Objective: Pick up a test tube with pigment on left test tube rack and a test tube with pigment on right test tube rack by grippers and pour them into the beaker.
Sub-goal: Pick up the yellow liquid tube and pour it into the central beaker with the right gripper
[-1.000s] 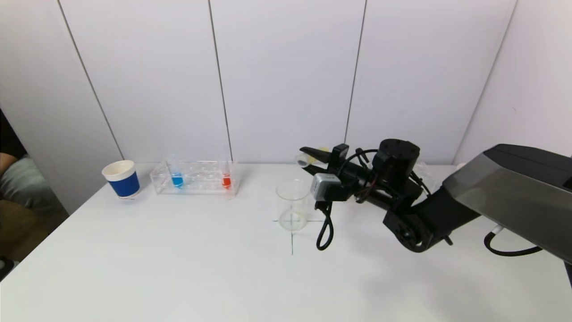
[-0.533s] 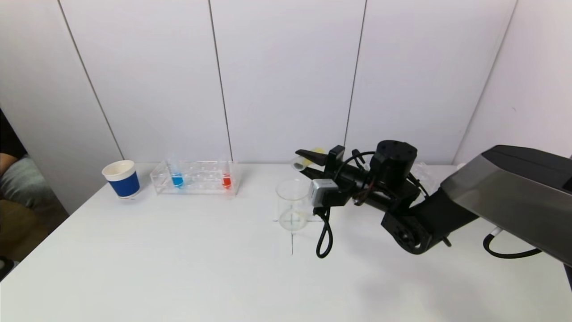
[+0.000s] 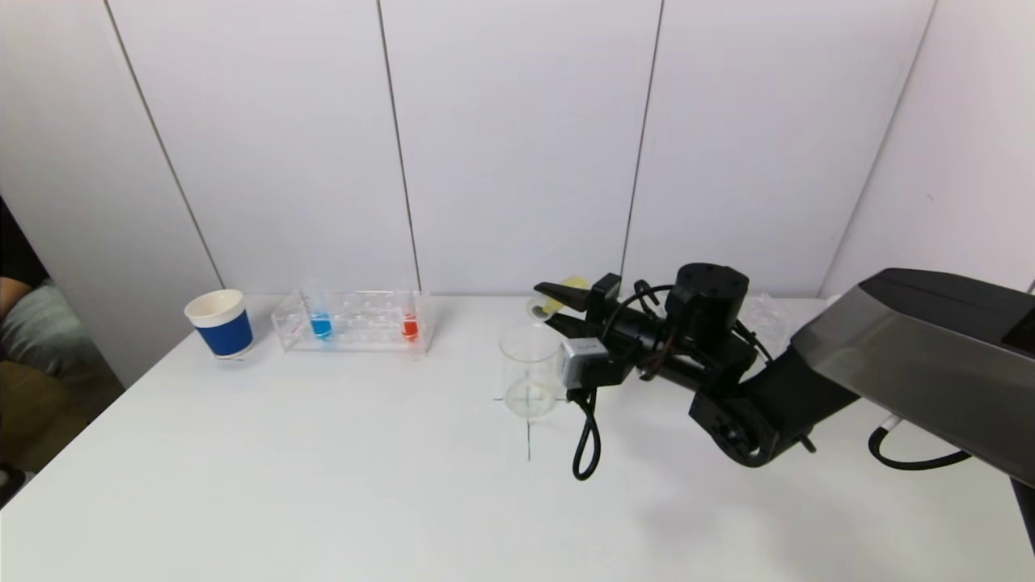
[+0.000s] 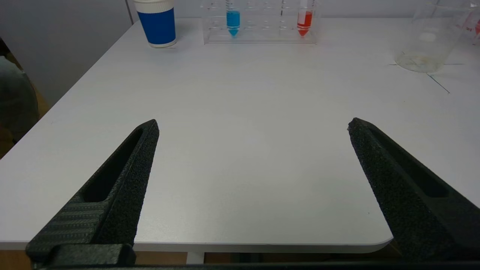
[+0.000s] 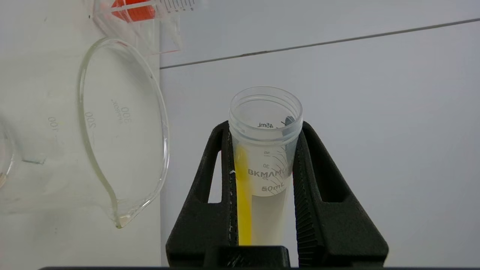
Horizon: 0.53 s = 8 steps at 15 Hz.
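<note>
The right hand [image 3: 556, 305] is clamped on a test tube [image 3: 550, 301], its two black fingers [image 5: 210, 180] pressing the tube's sides just below the open mouth. In the head view the tube lies nearly level in the grip, its mouth pointing away from the wrist toward the beaker [image 3: 530, 370]. A streak of yellow pigment [image 5: 243, 202] runs along the inner wall of the tube next to one finger. The tube's mouth sits just above and behind the beaker's rim, close to it but apart; the right wrist view shows the pouring lip of the beaker [image 5: 122, 221] beside the fingers and a clear gap between rim and tube. The beaker stands upright on the tabletop [image 3: 323, 485], on a drawn cross mark.

Well beyond the beaker from this hand stands the left test tube rack [image 3: 354, 322], holding a tube of blue pigment [image 3: 320, 325] and a tube of red pigment [image 3: 410, 327], both upright. A blue paper cup [image 3: 219, 323] stands just past the rack.

The left hand [image 4: 253, 127] hovers high by the near edge of the tabletop, fingers spread wide and holding nothing.
</note>
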Each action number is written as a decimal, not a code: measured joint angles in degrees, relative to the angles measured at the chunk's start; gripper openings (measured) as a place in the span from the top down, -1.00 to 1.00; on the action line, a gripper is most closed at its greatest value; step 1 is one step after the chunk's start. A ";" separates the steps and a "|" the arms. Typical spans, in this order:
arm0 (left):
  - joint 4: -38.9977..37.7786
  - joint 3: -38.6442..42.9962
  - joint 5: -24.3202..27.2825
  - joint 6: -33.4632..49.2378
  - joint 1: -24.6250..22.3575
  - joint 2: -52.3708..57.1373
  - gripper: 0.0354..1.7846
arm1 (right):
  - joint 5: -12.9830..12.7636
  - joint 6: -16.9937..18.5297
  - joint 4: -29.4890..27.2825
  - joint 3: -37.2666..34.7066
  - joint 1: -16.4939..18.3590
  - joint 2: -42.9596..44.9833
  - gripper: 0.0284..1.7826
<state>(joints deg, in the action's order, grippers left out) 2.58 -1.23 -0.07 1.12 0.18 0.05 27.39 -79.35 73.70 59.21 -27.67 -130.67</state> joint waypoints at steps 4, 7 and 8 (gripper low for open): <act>0.02 0.00 0.00 -0.02 0.00 0.00 -0.98 | -0.30 -2.93 -1.33 0.35 0.02 -0.15 0.48; 0.00 0.00 0.00 -0.02 0.00 0.00 -0.98 | -0.55 -5.35 -2.82 0.52 0.09 -0.01 0.48; 0.00 0.00 -0.02 -0.02 0.00 0.00 -0.98 | -0.63 -6.10 -3.30 0.55 0.15 0.02 0.48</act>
<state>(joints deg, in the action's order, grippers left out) 2.58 -1.23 -0.10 1.10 0.18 0.05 26.76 -85.44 70.40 59.76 -27.53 -130.65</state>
